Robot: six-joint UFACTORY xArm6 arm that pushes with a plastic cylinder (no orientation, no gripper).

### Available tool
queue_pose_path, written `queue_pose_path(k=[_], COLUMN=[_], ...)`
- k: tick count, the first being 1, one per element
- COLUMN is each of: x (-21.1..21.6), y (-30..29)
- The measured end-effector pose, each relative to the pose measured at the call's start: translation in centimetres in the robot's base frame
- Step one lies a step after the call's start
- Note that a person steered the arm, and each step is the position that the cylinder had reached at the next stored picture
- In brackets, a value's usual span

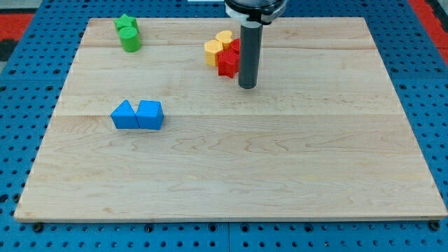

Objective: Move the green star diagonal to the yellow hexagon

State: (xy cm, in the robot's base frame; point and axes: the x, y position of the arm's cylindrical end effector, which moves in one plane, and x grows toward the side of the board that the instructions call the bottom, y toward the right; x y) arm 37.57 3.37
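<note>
Blue pegboard (pixel 28 140) surrounded a pale wooden board (pixel 231 161), with red matting (pixel 28 21) showing at the view's top corners. No jaws existed on this arm, so nothing could be released or clenched; a straight dark rod (pixel 249 52) hung down, and my tip (pixel 247 87) rested on the wood in the upper middle of the board.

Just to the view's left of the tip sat a red star (pixel 227 63), close beside the rod, though whether they touched I could not tell. A second red block (pixel 235 46) peeked from behind the rod, its shape unclear. Further left of the tip, pressed against the red star, was the yellow hexagon (pixel 213 52), and a yellow heart (pixel 224 38) sat just above it.

The green star (pixel 125 23) lay well apart from the tip, far toward the view's upper left, touching a green cylinder (pixel 130 39) just below it.

Below and left of the tip, well apart, a blue triangular block (pixel 124 115) and a blue cube-like block (pixel 150 115) sat side by side, touching.
</note>
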Motion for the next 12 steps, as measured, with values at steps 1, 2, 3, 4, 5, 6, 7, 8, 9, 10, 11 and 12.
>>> queue_pose_path(k=[1,2,3,4,5,6,7,8,9,10,11,12], x=[0.0,-0.2,-0.2,-0.2,-0.8,-1.7,-4.9,-7.6,-12.0,-14.9,-16.1,-16.1], y=[-5.5,-11.0,-11.6,-11.6,-13.4,-18.0,-26.0,-29.5,-28.6,-26.1,-22.2,-22.1])
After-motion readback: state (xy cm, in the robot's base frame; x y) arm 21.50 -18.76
